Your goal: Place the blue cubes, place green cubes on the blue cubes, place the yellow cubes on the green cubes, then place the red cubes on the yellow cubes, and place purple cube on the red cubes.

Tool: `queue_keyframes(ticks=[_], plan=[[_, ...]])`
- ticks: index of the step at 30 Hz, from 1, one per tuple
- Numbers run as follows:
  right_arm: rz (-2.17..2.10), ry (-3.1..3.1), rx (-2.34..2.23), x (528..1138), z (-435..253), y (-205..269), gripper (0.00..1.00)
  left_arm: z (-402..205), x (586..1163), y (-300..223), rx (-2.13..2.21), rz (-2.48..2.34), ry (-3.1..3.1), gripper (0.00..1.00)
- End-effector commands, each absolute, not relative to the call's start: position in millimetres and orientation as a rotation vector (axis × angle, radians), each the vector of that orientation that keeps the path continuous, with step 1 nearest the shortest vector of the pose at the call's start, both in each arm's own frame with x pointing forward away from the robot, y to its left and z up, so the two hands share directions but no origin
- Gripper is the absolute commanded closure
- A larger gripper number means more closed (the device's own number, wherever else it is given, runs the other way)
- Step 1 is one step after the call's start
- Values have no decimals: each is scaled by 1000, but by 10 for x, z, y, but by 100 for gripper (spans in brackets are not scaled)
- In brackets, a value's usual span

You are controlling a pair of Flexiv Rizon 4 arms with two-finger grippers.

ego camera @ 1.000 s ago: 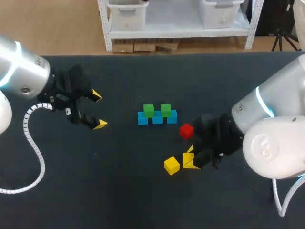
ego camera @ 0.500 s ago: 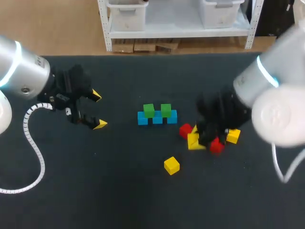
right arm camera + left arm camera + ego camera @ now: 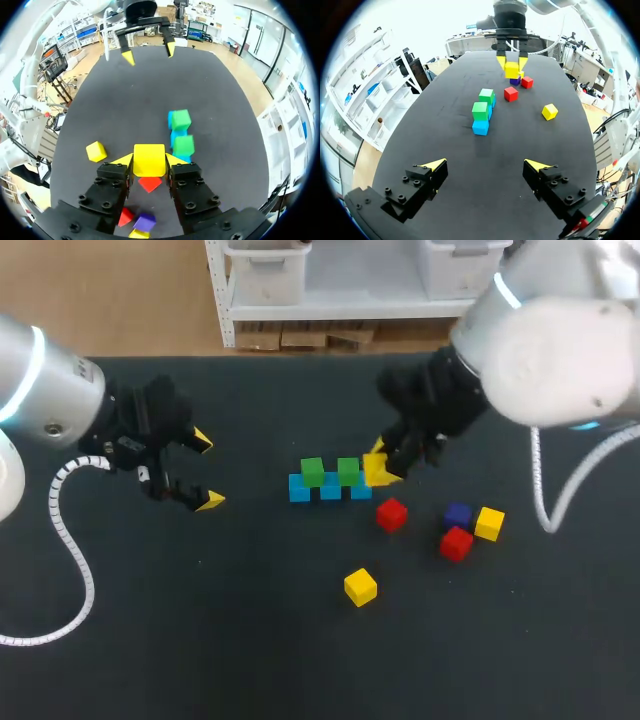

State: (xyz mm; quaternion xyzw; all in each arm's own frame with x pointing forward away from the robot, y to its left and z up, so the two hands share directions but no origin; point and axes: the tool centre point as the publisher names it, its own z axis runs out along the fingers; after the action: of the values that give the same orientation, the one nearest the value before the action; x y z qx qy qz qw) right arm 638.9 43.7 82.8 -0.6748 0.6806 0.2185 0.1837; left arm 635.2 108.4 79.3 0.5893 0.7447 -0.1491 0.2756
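The right gripper point(image 3: 149, 161) is gripping the held yellow cube point(image 3: 149, 156) between its two fingers, a yellow tip pressing on each side, and is holding it raised off the black table point(image 3: 250, 640). In the right wrist view the first red cube point(image 3: 150, 184) is lying on the table right under the held cube. Ahead of the fingers and a little to one side, three blue cubes point(image 3: 330, 489) are sitting in a row with small gaps between them. Two green cubes point(image 3: 312, 472) are resting on top of them, each one straddling a gap, with a gap between the pair. In the head view the held yellow cube is showing just beside the right end of this row, while the right wrist view is showing it apart from the green cubes.

On the far side of the right gripper from the row, the purple cube point(image 3: 458, 514), the second red cube point(image 3: 456, 542) and the third yellow cube point(image 3: 489, 523) are lying in a tight cluster. The purple one is sitting just beside the other two, and whether they are touching is not clear. The lone yellow cube point(image 3: 360, 586) is lying by itself nearer the robot's side of the table, well apart from the cluster and the row.

The left gripper point(image 3: 486, 165) is hanging open over the left part of the table, its fingers spread wide. It is pointing toward the row and is well apart from it.
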Motion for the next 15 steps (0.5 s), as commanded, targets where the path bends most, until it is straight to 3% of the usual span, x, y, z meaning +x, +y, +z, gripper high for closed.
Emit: queue_keyframes(ticks=[1,15], plan=[[642,1914,-1928,6485,843,607,100,784,6340,1110,1583,-408,1989,0],[623,1862,-1882,6698,734,933,100,784,6340,1110,1583,-408,1989,0]])
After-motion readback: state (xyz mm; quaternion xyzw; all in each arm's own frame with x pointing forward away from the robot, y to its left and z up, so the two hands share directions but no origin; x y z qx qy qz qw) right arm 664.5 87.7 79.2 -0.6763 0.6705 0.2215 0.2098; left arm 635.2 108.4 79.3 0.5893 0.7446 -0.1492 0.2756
